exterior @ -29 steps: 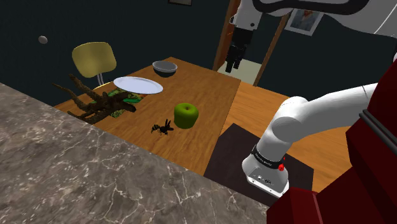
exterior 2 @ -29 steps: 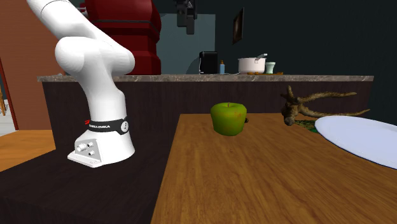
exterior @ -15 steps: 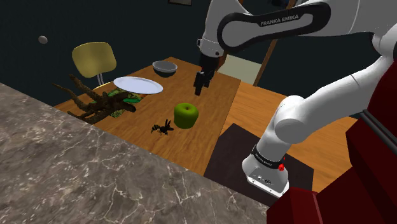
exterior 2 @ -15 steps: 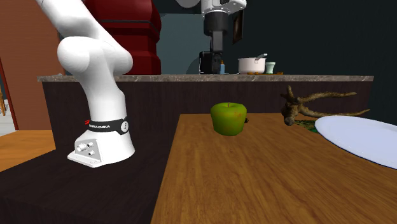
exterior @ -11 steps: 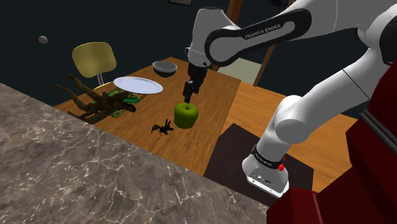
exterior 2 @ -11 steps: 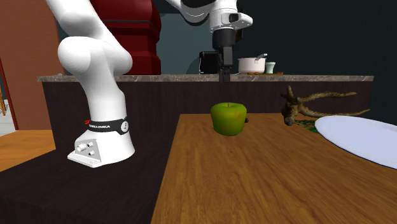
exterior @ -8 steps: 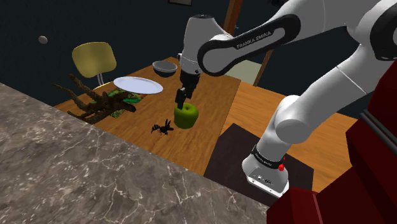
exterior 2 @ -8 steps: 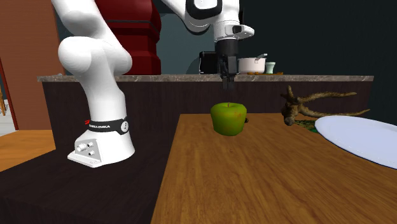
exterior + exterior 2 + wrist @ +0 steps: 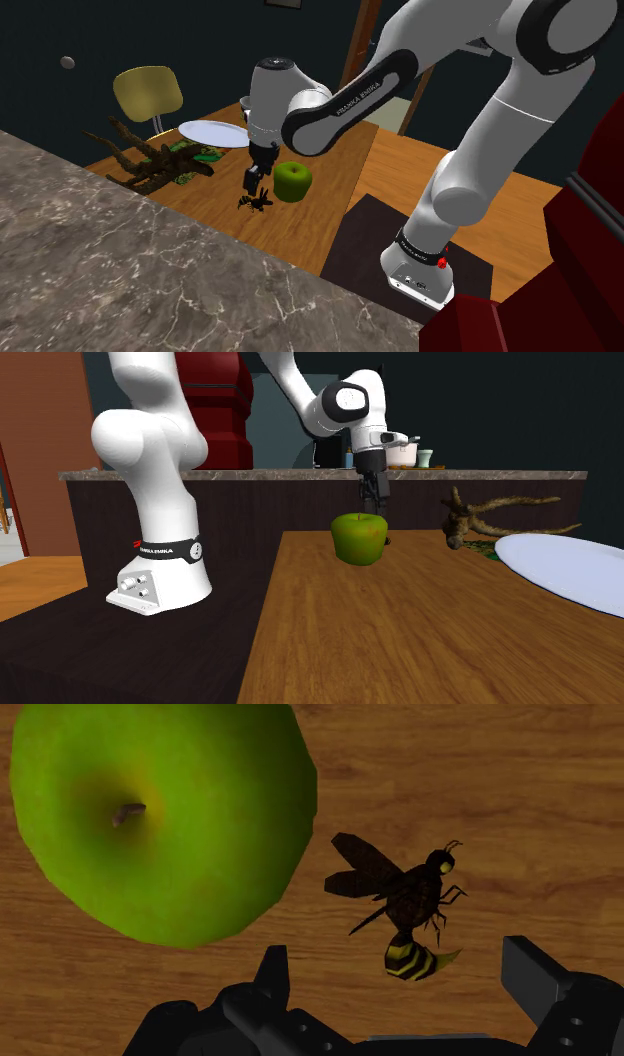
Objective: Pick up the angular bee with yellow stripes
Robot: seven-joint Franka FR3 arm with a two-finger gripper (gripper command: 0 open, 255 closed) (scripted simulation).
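The all-black two-finger gripper (image 9: 250, 183) hung low over the table, its fingers spread wide and empty. Straight ahead of the gap, in the wrist view, lay the small dark angular bee with a yellow-striped tail (image 9: 405, 899). It rested on the brown wooden tabletop (image 9: 520, 784) with the striped end nearest the hand, and neither finger touched it. Just beside its wings sat the round green apple (image 9: 150, 814), close, though apart as far as I could tell. Further off, in the shoulder view, were a flat white plate (image 9: 215, 133) and a tangle of dark branches (image 9: 140, 160). To my eye the reach and the lining-up looked done. The last descent, the closing on the bee and the lift were all left to do.
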